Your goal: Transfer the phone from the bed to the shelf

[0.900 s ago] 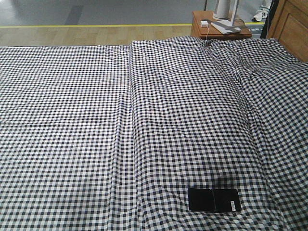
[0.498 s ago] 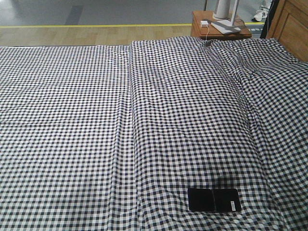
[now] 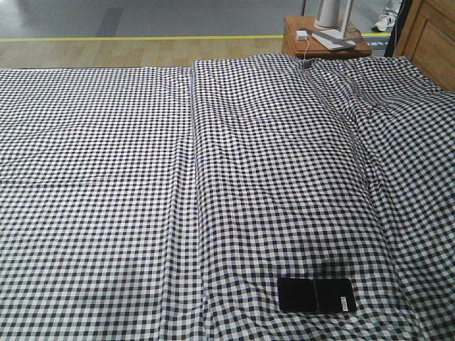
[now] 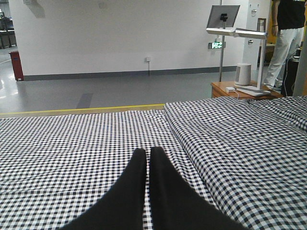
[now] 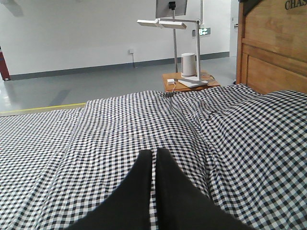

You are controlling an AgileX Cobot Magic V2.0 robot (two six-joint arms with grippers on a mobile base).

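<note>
The phone (image 3: 316,295), a glossy black slab with a middle crease and a small white sticker at its right end, lies flat on the bed (image 3: 142,185) near the front edge, right of centre. The bed's black-and-white check sheet fills the front view. Neither gripper shows in that view. In the left wrist view my left gripper (image 4: 147,152) is shut, empty, low over the sheet. In the right wrist view my right gripper (image 5: 154,152) is likewise shut with nothing in it. The phone shows in neither wrist view. The shelf is out of view.
A small wooden nightstand (image 3: 295,44) with a white lamp base (image 3: 334,35) and a charger stands beyond the bed's far right corner. A wooden headboard (image 5: 273,52) rises on the right. A person (image 4: 287,33) stands far right. Grey floor with a yellow line (image 3: 142,38) lies beyond.
</note>
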